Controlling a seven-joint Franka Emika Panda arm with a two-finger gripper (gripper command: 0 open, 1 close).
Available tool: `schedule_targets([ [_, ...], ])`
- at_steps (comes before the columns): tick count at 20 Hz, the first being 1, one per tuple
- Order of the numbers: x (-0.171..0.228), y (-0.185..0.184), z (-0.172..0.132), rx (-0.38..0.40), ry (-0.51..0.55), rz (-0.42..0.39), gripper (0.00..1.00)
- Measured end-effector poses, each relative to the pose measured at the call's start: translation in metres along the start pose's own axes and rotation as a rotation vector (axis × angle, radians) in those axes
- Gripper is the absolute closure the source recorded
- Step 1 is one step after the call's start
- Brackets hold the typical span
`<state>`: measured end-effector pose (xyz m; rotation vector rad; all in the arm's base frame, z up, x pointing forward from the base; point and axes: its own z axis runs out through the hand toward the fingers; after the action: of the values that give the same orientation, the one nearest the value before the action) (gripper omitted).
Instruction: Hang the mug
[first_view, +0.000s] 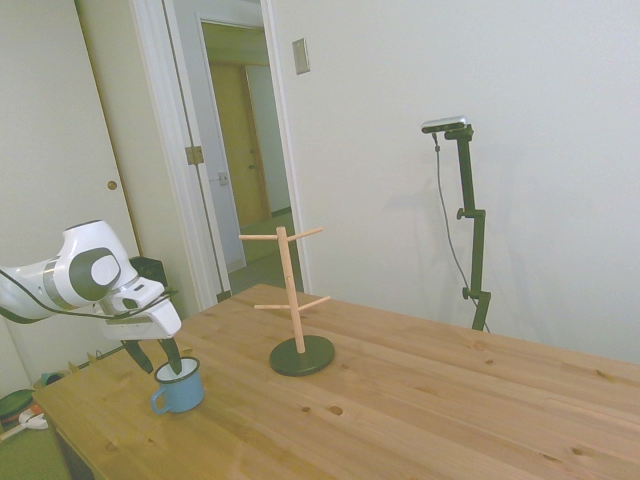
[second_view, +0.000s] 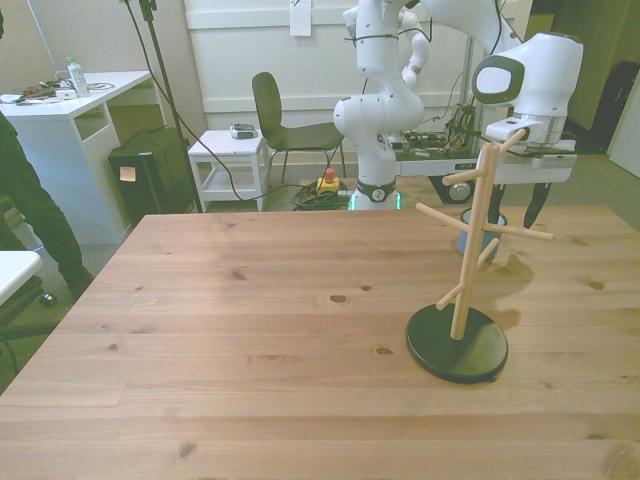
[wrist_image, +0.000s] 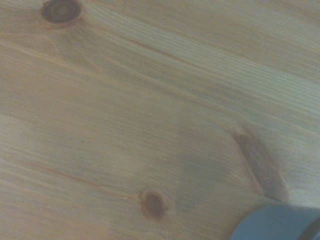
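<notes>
In the side view the gripper (first_view: 158, 355) hangs low over the near-left part of the desk (first_view: 420, 400), its two dark fingers (first_view: 171, 354) spread apart. The mug (first_view: 181, 386) stands upright on the desk directly beneath it; one finger dips at the mug's dark rim while the other sits outside the mug, away from the stand, so the rim wall lies between them. Whether they actually press on it cannot be told. The mug's loop handle (first_view: 160, 403) points away from the gripper, toward the desk's near edge. The wooden peg stand (first_view: 297, 310) rises on its dark round base beyond the mug, well apart from the gripper, with its pegs bare.

In the front view the gripper (second_view: 520, 205) is partly hidden behind the peg stand (second_view: 468, 260), and only one dark finger (second_view: 536, 205) shows clearly beside the stand's pegs. A sliver of the blue mug (second_view: 464, 240) peeks out below the gripper, behind the stand's post. A person's dark trouser leg is at this view's left edge, far from the gripper.

In the wrist view, blurred wood grain with knots fills the frame, and a corner of the mug (wrist_image: 275, 225) shows just below the gripper.
</notes>
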<state>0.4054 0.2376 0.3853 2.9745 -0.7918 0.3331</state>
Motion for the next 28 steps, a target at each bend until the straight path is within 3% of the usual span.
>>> schedule_targets([
  [28,0.0046,-0.0018,0.0080,-0.002,0.012,0.011,1.00],
])
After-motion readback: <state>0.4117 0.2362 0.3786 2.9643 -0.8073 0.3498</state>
